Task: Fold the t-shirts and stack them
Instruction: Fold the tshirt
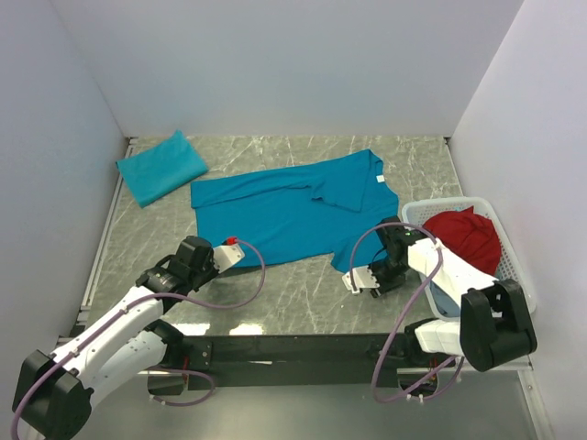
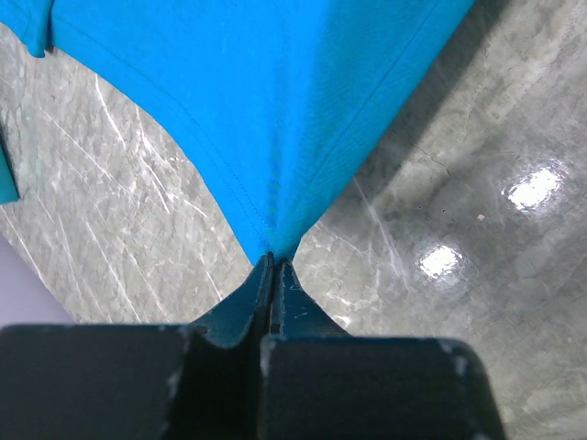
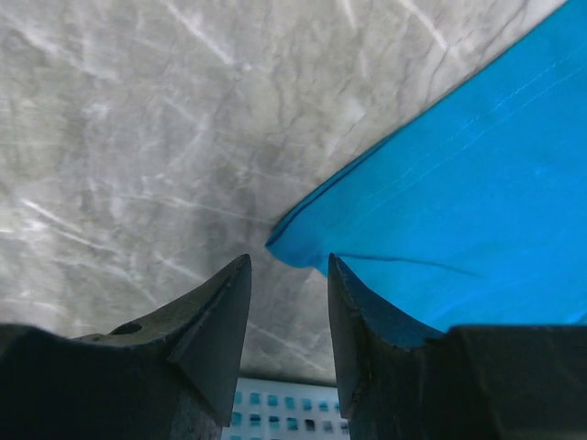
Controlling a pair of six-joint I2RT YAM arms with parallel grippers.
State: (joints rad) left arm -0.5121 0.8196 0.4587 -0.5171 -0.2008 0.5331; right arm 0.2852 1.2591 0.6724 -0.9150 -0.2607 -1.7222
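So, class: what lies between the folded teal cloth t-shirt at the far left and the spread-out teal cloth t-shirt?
Only a narrow strip of bare grey marble tabletop separates the folded t-shirt from the spread-out t-shirt; the top external view shows it.

The light is bright and even, and it comes from above. In the left wrist view the shiny grey marbled table (image 2: 477,302) has white spots of glare. The bright teal-blue cloth t-shirt (image 2: 275,92) drops a soft dark shadow on it. The black jaws close up look a little blurry. The top view is sharp.
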